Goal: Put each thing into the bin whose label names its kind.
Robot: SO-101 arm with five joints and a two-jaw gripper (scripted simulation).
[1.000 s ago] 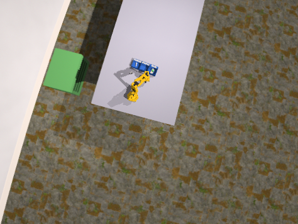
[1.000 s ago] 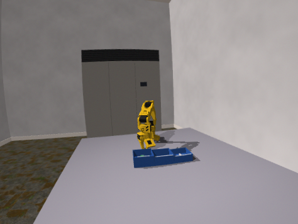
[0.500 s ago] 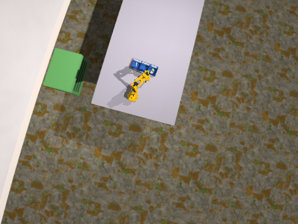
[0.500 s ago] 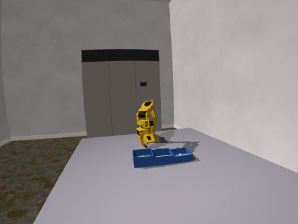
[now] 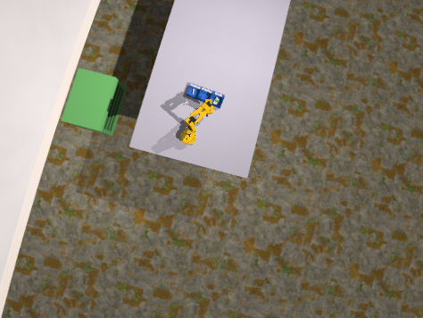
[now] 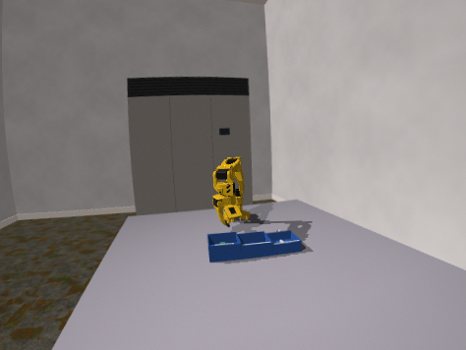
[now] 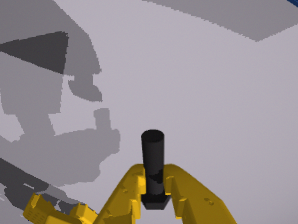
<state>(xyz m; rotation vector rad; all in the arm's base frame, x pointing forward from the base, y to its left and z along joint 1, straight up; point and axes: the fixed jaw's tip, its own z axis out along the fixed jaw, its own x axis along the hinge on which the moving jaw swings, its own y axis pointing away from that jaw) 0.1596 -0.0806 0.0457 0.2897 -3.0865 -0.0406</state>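
The tabletop (image 5: 232, 54) (image 6: 236, 305) (image 7: 215, 90) looks smooth and matt. The blue bins (image 5: 203, 95) (image 6: 255, 250) look like plain plastic. The right wall (image 6: 369, 98) looks matt, faintly mottled.
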